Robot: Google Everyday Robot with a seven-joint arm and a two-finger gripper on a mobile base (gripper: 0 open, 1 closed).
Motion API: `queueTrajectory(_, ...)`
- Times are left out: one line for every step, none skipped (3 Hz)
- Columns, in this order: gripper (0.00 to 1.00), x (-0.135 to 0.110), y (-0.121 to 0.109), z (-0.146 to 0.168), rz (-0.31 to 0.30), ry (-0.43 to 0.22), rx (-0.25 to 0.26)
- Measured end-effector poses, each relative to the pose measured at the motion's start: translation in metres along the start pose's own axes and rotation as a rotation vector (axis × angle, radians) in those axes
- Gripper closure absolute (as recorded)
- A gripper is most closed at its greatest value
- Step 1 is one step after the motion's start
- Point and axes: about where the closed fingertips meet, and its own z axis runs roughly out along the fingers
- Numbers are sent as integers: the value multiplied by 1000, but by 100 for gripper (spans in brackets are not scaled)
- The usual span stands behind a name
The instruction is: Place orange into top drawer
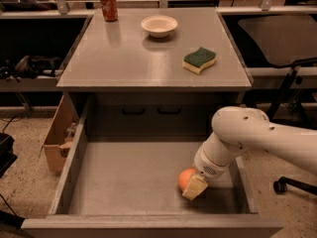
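Observation:
The orange (186,178) lies low in the open top drawer (124,177), at its front right, on or just above the grey bottom. My gripper (194,186) is down inside the drawer right at the orange, and its cream tip covers the fruit's lower right side. The white arm (257,138) reaches in from the right over the drawer's side wall. Part of the orange is hidden behind the gripper.
On the cabinet top (124,58) stand a red soda can (108,5), a white bowl (159,26) and a green and yellow sponge (199,60). A cardboard box (58,138) sits left of the drawer. An office chair base (292,182) is at the right.

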Motion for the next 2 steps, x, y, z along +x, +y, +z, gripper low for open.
queueTrajectory(11, 0, 0, 0, 0, 0, 0)
queueTrajectory(0, -7, -3, -14, -32, -11, 12)
